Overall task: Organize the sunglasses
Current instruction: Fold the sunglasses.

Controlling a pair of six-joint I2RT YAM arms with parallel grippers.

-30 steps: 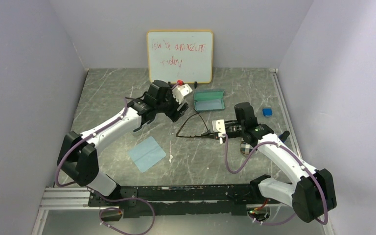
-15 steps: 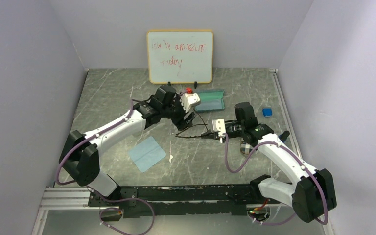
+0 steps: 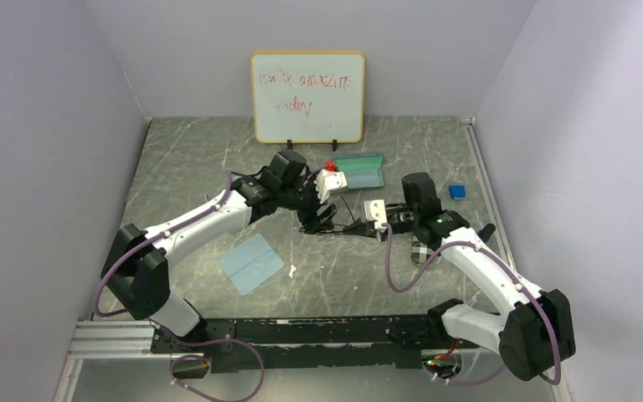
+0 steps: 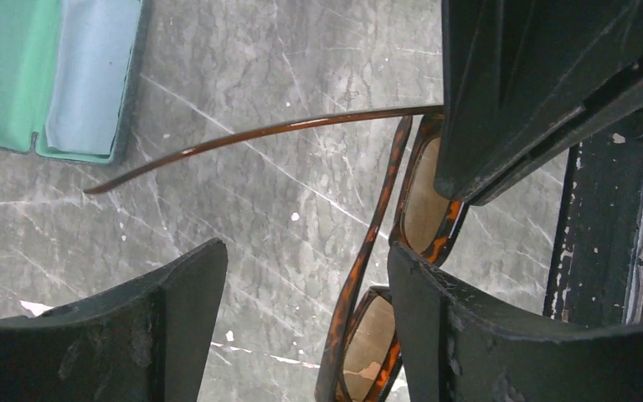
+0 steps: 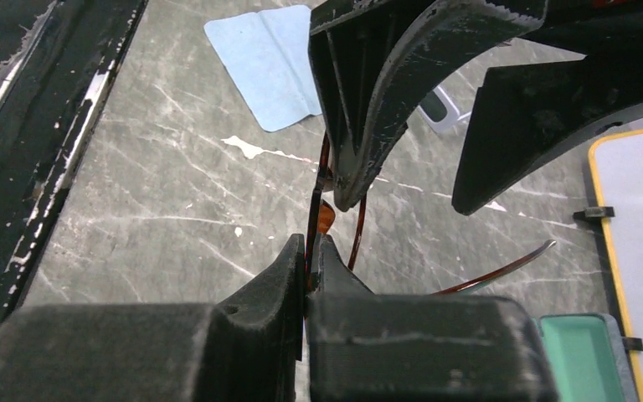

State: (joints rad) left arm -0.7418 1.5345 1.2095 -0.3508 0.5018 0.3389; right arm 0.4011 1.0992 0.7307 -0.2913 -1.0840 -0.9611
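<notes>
From above, the brown sunglasses hang above mid-tabletop between the two arms, but they show only as a thin dark tangle there. The right gripper reaches them from the right and the left gripper from the left.

The right wrist view settles what the overhead cannot. The right jaws are pinched together on a thin brown bar of the frame, with an amber lens just beyond the pads. One temple curves away to the right. The left gripper's two dark fingers hang spread above.

The left wrist view shows both amber lenses and a long temple stretched out toward the open green case, which holds a pale-blue lining cloth. The left jaws are wide open, part of the frame between the fingers. The frame lies just beside the inner face of one finger, and contact cannot be judged. The sunglasses are lifted off the tabletop.

A loose light-blue cloth lies well apart, nearer the arm bases.
</notes>
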